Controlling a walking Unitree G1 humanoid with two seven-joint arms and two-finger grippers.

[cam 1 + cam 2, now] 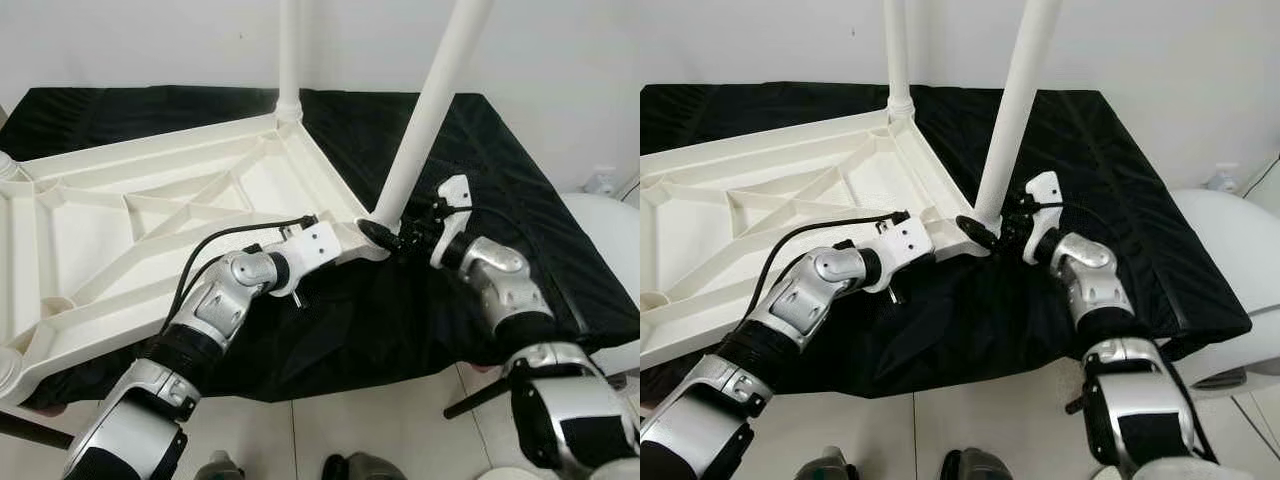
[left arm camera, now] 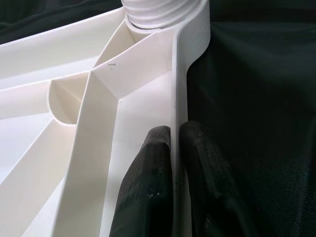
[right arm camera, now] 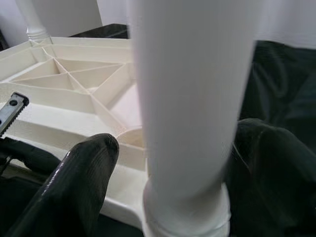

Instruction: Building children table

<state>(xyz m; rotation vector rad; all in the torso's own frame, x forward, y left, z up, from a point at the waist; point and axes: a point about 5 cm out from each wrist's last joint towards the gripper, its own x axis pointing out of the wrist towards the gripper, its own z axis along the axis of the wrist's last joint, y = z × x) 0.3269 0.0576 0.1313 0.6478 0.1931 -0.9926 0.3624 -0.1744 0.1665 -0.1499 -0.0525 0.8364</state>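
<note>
Fingers [image 2: 148, 187] of my left gripper [image 2: 170, 148] pinch the front rim of the upturned tabletop [image 1: 150, 215], one inside the wall, one outside on the black cloth [image 1: 500, 170]. Right gripper [image 3: 170, 163] straddles the near leg [image 1: 425, 110] just above its corner socket, a finger on either side, open around it. That leg leans right. The far leg [image 1: 289, 50] stands upright at the far corner. Bare cloth lies to the right.

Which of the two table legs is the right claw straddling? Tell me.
The nearer, slanted leg, straddled near its base by the open right claw at the tabletop's front corner. The far leg stands upright, untouched.
</note>
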